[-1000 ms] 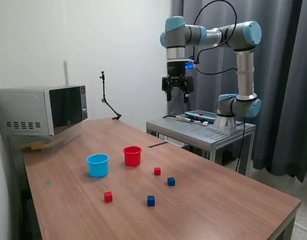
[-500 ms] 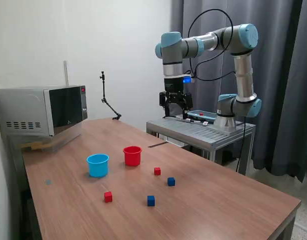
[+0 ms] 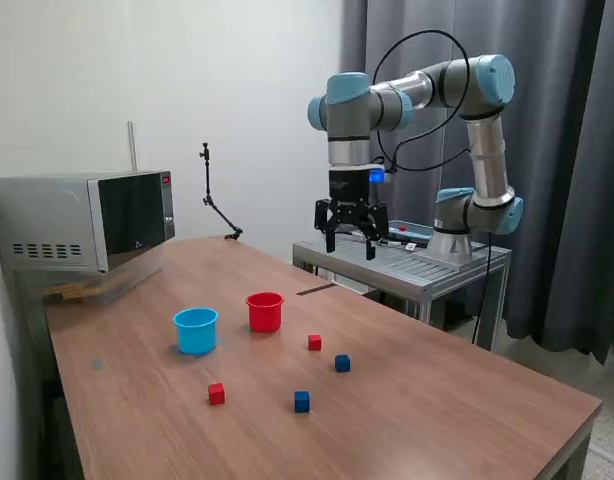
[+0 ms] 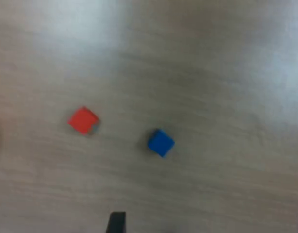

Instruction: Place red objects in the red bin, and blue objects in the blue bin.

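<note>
Four tiny solid cubes lie loose on the brown wood-grain table (image 3: 437, 400): one red cube (image 3: 314, 342) sits near the small round red plastic cup (image 3: 264, 311), with a dark blue cube (image 3: 342, 363) just beside it toward the exterior view's right; a second red cube (image 3: 216, 393) and a second dark blue cube (image 3: 302, 401) lie nearer the camera, apart from each other. The red cup stands upright close beside the small round light blue plastic cup (image 3: 195, 329), which is on its left in the exterior view; what is inside either cup cannot be made out. The two-finger black gripper (image 3: 351, 244) hangs high over the far side of the table, its fingers spread apart and holding nothing. The wrist view is blurred, showing one red cube (image 4: 83, 120) and one blue cube (image 4: 161, 142) lying apart on the wood, with only the dark tips of the fingers (image 4: 116, 222) cut off at the edge. A silver microwave (image 3: 82, 220) stands at the exterior view's left, a grey metal stand (image 3: 402, 262) carries the arm's base, and dark curtains (image 3: 577, 150) hang behind beside a white wall (image 3: 217, 80).
</note>
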Motion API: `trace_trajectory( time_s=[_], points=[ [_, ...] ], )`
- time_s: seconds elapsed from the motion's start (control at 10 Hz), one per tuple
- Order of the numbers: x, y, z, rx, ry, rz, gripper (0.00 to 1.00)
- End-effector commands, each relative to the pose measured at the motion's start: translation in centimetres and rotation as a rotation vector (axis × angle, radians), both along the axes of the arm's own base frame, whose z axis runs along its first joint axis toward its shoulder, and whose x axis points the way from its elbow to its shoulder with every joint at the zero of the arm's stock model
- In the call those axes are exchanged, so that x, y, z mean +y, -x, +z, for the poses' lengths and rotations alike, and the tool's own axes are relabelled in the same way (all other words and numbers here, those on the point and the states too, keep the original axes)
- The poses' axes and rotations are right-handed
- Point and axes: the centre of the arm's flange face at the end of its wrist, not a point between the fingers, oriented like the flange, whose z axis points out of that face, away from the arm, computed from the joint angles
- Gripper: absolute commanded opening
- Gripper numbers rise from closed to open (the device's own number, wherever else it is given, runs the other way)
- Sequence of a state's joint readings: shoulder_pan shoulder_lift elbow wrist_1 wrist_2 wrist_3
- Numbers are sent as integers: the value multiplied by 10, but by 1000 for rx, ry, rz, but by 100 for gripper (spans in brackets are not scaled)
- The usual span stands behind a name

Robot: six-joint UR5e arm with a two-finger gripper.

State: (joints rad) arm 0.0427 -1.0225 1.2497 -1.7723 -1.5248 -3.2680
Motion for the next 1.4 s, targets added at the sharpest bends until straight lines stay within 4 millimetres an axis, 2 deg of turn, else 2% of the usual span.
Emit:
trace_trajectory(
  time_s=[0.0,0.1,0.4,0.5,0.9,1.2,1.3],
  points=[
    [-14,19,-18,3,2,26,100],
    [-28,23,-29,-5,1,45,100],
    [-44,33,-69,-45,24,81,100],
    [-46,42,-80,-43,32,87,100],
    [-65,72,-104,-29,88,126,100],
    [-72,83,-113,3,162,100,100],
    [-69,86,-119,-3,158,-14,100]
  ],
)
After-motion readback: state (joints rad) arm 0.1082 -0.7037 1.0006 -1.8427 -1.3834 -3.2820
